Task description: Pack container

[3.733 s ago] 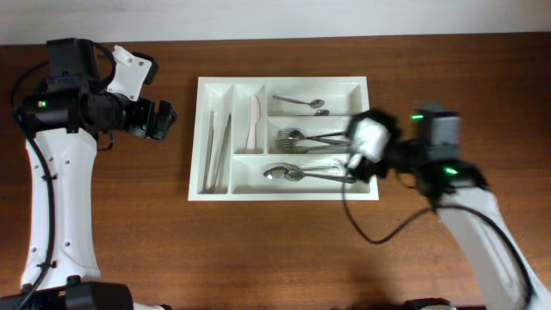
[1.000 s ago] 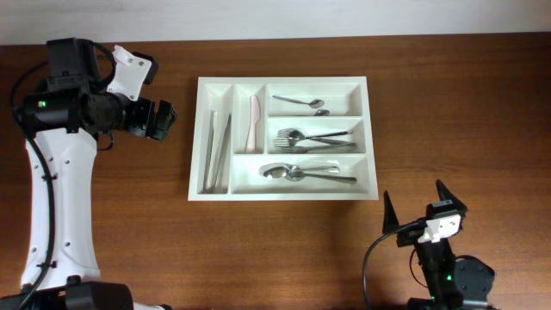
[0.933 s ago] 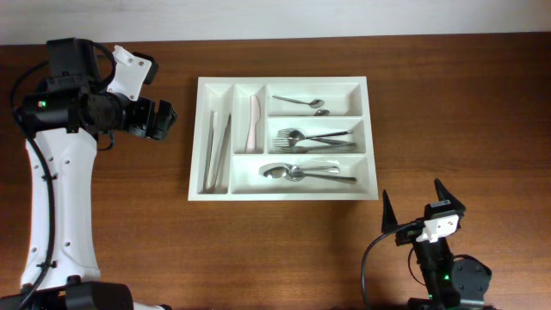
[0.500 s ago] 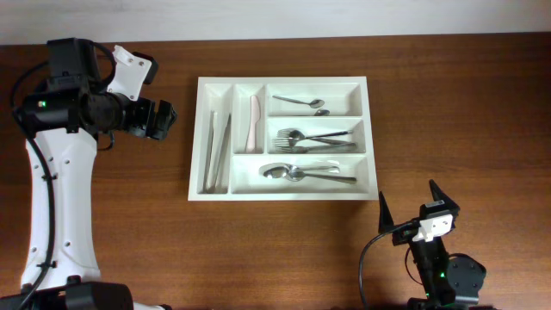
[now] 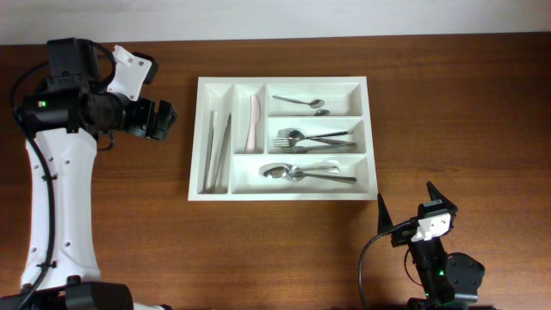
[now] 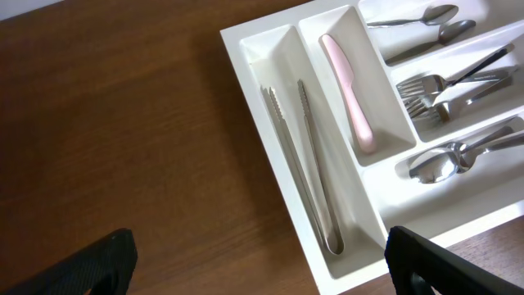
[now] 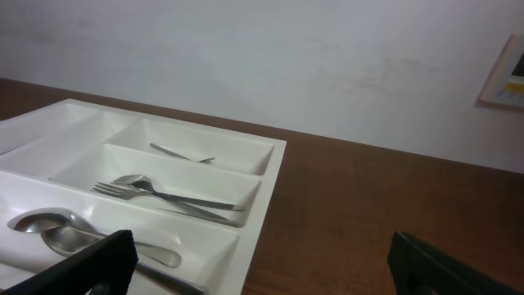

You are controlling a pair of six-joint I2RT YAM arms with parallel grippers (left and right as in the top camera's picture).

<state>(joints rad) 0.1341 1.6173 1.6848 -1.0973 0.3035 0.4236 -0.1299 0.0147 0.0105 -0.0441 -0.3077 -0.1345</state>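
The container [image 5: 284,81], a white cutlery tray, lies on the wooden table. It holds metal tongs [image 5: 215,151], a pink knife [image 5: 254,123], teaspoons [image 5: 300,102], forks [image 5: 314,138] and spoons [image 5: 306,174]. My left gripper [image 5: 164,120] hovers just left of the tray, open and empty. Its wrist view looks down on the tray's left wall [image 6: 264,139], the tongs [image 6: 307,164] and the knife [image 6: 350,90]. My right gripper [image 5: 407,196] is open and empty near the front edge, below the tray's right corner. Its wrist view shows the tray's rim [image 7: 266,205] and the forks [image 7: 164,192].
Bare brown tabletop [image 5: 284,250] surrounds the tray on all sides. A pale wall [image 7: 286,57] stands behind the table's far edge. The left arm's white links [image 5: 52,198] run down the left side of the table.
The right arm has pulled back from over the tray's right end to the front right of the table, then drifted slightly left. The left arm has not moved.
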